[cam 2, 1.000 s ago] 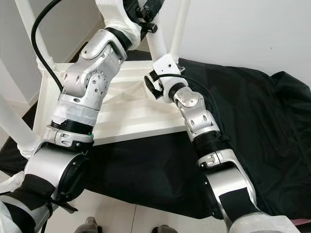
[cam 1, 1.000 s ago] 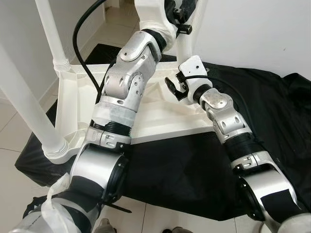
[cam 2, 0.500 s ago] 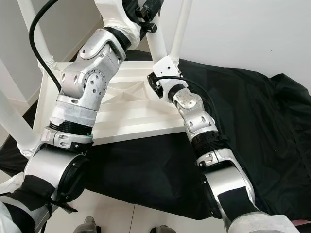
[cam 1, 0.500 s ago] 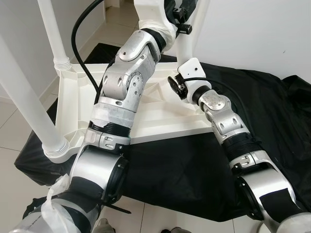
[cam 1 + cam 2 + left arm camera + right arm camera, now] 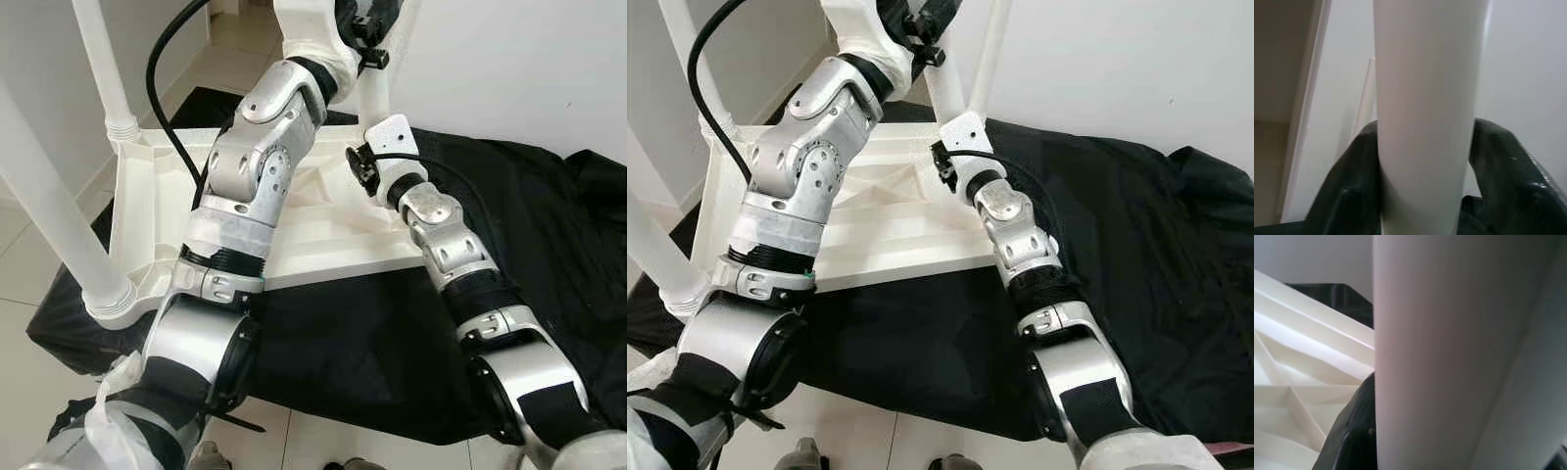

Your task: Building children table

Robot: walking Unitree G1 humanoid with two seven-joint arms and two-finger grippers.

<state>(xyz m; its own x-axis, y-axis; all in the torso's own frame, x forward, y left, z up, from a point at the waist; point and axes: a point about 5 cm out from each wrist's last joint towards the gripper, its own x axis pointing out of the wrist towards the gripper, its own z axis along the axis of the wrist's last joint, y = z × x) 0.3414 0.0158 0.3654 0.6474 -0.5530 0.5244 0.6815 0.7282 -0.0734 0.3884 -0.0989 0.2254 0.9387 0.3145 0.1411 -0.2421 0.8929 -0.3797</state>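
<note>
Together, two hands, left hand (image 5: 1425, 196) and right hand (image 5: 359, 168), grip one table leg (image 5: 1425, 98).

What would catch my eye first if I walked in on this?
A white plastic table lying upside down on a black sheet over a work table, its legs sticking up. The left gripper is clamped round the far table leg high up, while the right gripper presses against the same leg near its base.

A black cloth (image 5: 549, 225) lies rumpled over a work table above the pale tiled floor (image 5: 24, 284), its folds bunching up against the plain white wall (image 5: 519, 69). A thick black cable (image 5: 162, 54) loops through the air above the floor tiles.
</note>
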